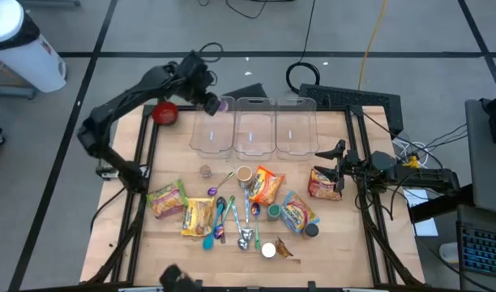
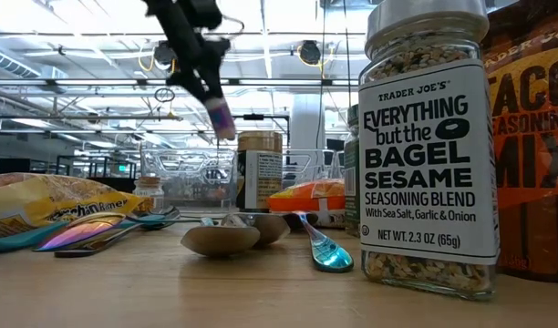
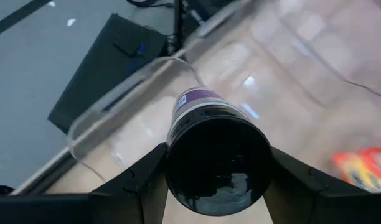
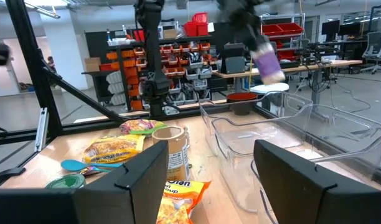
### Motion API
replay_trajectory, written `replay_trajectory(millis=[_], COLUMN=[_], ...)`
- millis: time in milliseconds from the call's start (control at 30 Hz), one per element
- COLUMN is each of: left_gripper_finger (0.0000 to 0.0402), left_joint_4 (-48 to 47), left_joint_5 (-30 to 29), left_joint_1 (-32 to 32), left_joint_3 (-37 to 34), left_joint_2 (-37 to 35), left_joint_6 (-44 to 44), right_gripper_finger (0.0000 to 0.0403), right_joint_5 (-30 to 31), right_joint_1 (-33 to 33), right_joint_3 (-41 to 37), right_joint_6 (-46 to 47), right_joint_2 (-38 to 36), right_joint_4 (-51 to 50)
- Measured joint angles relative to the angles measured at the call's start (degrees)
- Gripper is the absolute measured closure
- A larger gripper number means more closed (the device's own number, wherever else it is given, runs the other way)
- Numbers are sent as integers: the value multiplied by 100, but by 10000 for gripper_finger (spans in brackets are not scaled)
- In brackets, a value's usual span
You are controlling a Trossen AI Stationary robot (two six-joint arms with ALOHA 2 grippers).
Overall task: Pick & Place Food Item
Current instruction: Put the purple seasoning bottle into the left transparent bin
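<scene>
My left gripper (image 1: pixel 214 100) is at the far left of the table, shut on a small spice jar (image 1: pixel 224 104) with a purple label and a black lid. It holds the jar in the air above the far rim of the leftmost of three clear bins (image 1: pixel 211 134). The jar also shows in the left wrist view (image 3: pixel 206 102), the low view (image 2: pixel 222 118) and the right wrist view (image 4: pixel 268 65). My right gripper (image 1: pixel 339 156) is open and empty at the table's right side, beside a noodle packet (image 1: pixel 323 183). My left gripper pinches the jar at its black lid end (image 3: pixel 218 165) between its two fingers (image 3: pixel 141 177), one on each side. The fingers slant downward and lie along the jar, whose lid faces the wrist. The jar is lifted clear and tilted, its bottom end pointing down toward the bin.
Two more clear bins (image 1: pixel 254 130) (image 1: pixel 297 130) stand beside the left one. A red bowl (image 1: pixel 164 113) sits at the far left. Noodle packets (image 1: pixel 168 199) (image 1: pixel 266 185), several spoons (image 1: pixel 232 217) and small jars (image 1: pixel 244 174) lie across the table's middle and near part.
</scene>
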Motion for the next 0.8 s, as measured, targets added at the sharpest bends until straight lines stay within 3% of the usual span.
replay_trajectory(millis=[300, 433, 800], left_gripper_finger=[191, 191, 191], left_joint_4=[410, 837, 776], left_joint_5=[-294, -191, -668], left_joint_1=[147, 111, -236], left_joint_3=[0, 0, 0], left_joint_2=[881, 1060, 1476], left_joint_6=[177, 169, 11], right_gripper_finger=[170, 170, 170], right_joint_5=[0, 1, -1], right_joint_1=[0, 0, 0], right_joint_3=[1, 0, -1], right_joint_6=[1, 0, 0], right_joint_2=[0, 0, 0], right_joint_4=[0, 0, 0])
